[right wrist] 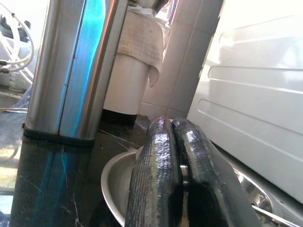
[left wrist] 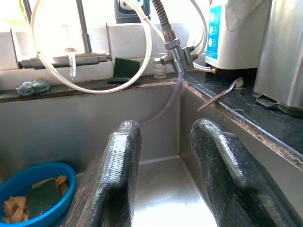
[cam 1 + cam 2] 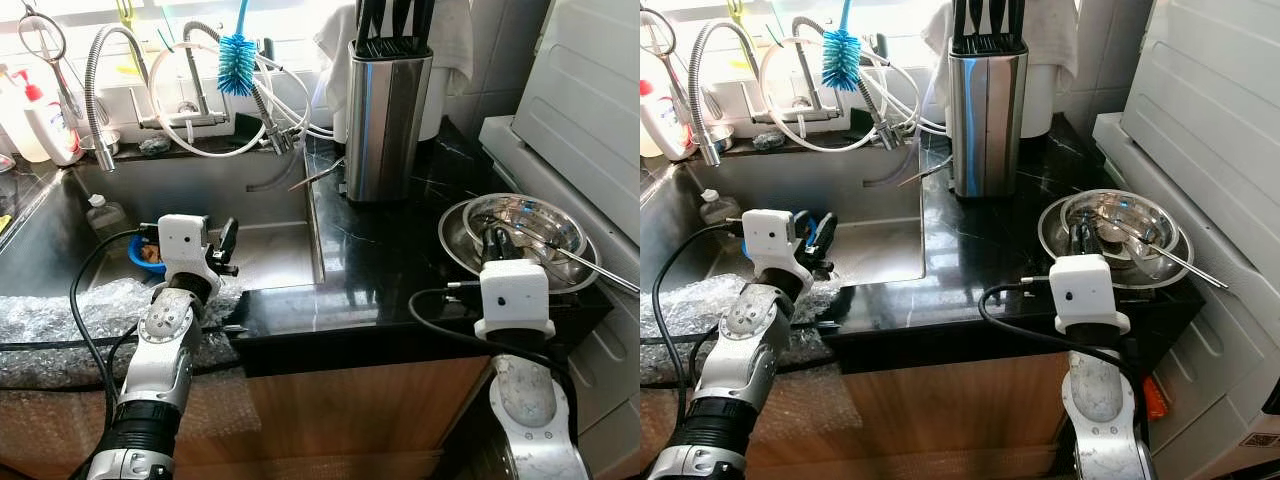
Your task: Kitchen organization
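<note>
My left gripper (image 3: 224,250) hangs open over the steel sink (image 3: 270,255), nothing between its fingers (image 2: 124,156). Below and beside it in the sink lies a blue bowl (image 2: 33,191) holding a green sponge and scraps. My right gripper (image 3: 497,243) is shut, its fingers (image 1: 158,156) pressed together over the near rim of the stacked steel bowls (image 3: 545,215) on the black counter (image 3: 390,260). A long metal utensil (image 3: 585,265) lies in the bowls and sticks out to the right. I cannot tell whether the fingers touch the rim.
A steel knife block (image 3: 385,110) stands at the counter's back. A faucet with hoses (image 3: 200,110), a blue bottle brush (image 3: 238,62) and a soap bottle (image 3: 40,125) line the sink's back. Bubble wrap (image 3: 60,325) covers the front left edge. A white appliance (image 3: 590,90) stands at right.
</note>
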Controlling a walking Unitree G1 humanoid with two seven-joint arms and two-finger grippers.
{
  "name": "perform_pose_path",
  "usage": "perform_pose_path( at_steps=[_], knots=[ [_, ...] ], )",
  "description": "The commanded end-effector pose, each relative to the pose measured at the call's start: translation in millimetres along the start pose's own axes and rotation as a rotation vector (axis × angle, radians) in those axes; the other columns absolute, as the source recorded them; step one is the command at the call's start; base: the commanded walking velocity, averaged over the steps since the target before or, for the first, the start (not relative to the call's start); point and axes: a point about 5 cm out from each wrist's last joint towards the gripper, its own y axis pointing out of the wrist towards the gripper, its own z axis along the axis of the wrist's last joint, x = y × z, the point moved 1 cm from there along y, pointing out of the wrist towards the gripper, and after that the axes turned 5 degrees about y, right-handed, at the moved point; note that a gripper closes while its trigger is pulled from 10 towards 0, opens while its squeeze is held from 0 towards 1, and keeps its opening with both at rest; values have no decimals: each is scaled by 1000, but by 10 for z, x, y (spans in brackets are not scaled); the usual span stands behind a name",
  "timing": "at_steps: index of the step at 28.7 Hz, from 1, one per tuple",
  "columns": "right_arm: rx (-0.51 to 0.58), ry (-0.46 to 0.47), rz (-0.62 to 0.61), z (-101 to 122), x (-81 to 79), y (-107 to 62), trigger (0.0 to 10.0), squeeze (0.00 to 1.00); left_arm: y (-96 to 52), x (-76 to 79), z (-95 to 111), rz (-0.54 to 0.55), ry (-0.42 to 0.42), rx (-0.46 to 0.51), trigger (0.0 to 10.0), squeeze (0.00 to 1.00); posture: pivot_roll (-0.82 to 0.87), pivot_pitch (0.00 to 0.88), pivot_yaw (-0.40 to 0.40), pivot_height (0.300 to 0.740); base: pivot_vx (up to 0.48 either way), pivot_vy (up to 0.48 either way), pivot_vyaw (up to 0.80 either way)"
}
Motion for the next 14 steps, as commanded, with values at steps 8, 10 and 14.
perform_pose_path(
  at_steps=[8, 10, 14],
  knots=[
    [36, 54, 10, 121, -32, 65, 10000, 0, 38, -5, 50, 0, 8, 18, 10000, 0, -95, 0, 53, 740, 0, 0, 0],
    [46, 73, 3, 157, -26, 84, 10000, 0, 40, -4, 52, 0, 8, 19, 10000, 0, -95, 0, 53, 740, 0, 0, 0],
    [98, 101, 10, 305, -30, 137, 10000, 0, 50, -10, 71, 4, 6, 27, 10000, 0, -96, 0, 52, 740, 0, 0, 0]
  ],
)
